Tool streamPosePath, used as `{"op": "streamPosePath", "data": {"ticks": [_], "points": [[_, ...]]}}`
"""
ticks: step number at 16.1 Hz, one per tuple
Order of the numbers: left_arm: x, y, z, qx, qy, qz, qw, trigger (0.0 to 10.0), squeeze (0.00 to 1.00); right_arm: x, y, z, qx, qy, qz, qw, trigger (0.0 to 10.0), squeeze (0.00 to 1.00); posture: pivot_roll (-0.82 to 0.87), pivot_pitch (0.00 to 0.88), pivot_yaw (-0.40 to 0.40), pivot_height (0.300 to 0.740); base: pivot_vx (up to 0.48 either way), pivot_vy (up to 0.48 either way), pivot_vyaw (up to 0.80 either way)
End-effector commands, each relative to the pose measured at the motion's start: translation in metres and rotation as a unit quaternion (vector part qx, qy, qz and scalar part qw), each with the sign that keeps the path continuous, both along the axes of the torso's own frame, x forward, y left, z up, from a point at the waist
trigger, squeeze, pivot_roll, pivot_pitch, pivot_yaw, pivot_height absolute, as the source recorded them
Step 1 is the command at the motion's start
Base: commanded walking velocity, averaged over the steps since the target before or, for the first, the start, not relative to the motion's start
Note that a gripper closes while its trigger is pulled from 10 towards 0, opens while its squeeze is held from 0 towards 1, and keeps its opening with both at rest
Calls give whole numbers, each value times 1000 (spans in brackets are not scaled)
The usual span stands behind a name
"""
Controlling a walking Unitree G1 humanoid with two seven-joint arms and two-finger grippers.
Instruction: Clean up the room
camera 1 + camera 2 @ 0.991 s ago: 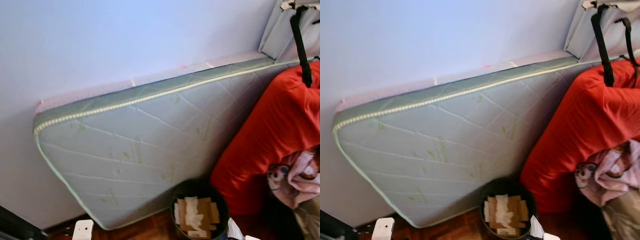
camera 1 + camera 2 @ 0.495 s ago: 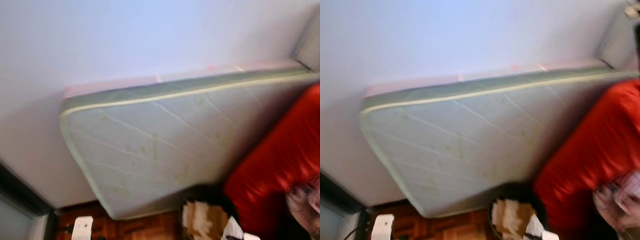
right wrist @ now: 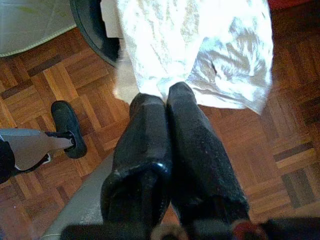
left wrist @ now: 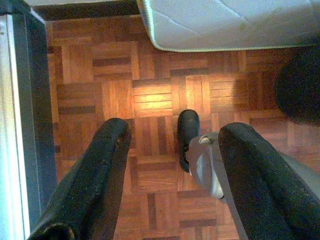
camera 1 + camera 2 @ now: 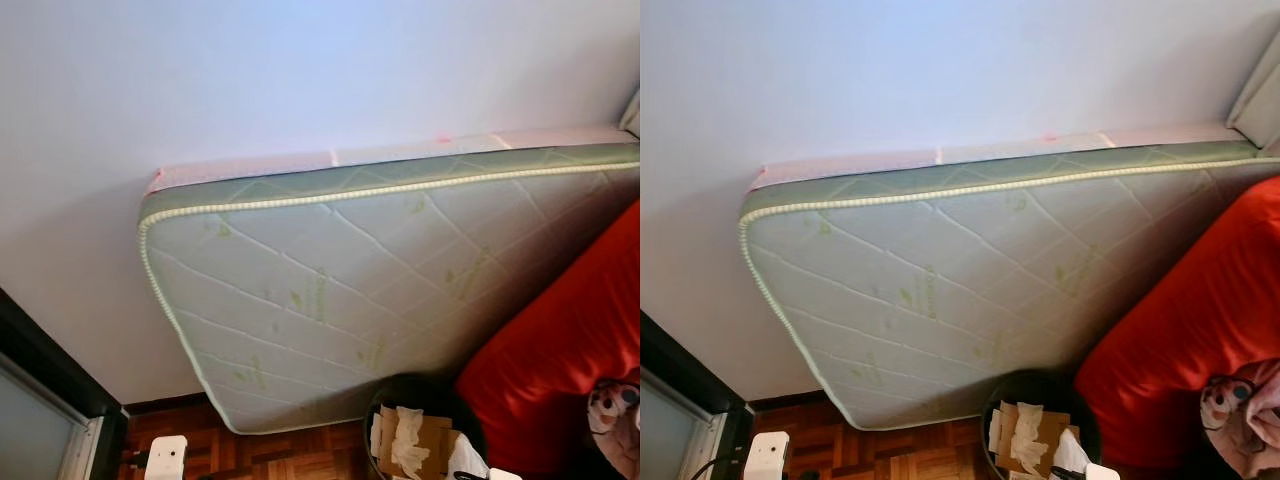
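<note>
I saw the white tissue (image 3: pixel 195 55) pinched in my right claw (image 3: pixel 167 100), whose two black fingers were pressed together on its near edge. The crumpled sheet hung over the parquet floor (image 3: pixel 280 150), spreading out past the fingertips, just beside the dark rim of the round bin (image 3: pixel 92 30). In the head views a corner of that tissue (image 5: pixel 465 458) showed at the bin's right side.

The black bin (image 5: pixel 1040 385) stood on the floor at the foot of the mattress, already holding brown cardboard pieces (image 5: pixel 1045 435) and more white paper scraps (image 5: pixel 1025 440).

My left claw (image 4: pixel 172 145) hung over bare parquet with its fingers wide apart and nothing between them; one of the robot's dark feet (image 4: pixel 187 135) showed on the floor below it.

The pale green quilted mattress (image 5: pixel 360 290) leaned on its long edge against the white wall (image 5: pixel 250 80). A large red bag (image 5: pixel 1200 340) rested against the mattress to the right of the bin, with a pink patterned cloth (image 5: pixel 1245 405) bunched in front of it. A dark door frame (image 5: pixel 45 375) ran along the far left.
</note>
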State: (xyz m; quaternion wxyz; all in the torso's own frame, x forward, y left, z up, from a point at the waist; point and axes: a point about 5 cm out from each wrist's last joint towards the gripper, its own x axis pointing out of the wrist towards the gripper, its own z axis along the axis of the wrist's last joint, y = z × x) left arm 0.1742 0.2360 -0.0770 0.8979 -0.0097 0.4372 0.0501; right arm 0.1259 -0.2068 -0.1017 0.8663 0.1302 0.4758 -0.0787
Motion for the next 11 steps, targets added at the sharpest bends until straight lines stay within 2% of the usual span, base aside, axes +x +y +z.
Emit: {"op": "streamPosePath", "data": {"ticks": [1,11], "points": [[-4,1,-2,-2,5,4,1000,10000,0,-1,0,0,2,1,-10,1000,10000,0,43,0,-16,740,277,0,0],[-4,1,-2,-4,4,2,1000,10000,0,0,-1,0,0,-1,-11,1000,10000,0,47,0,-19,740,311,0,0]]}}
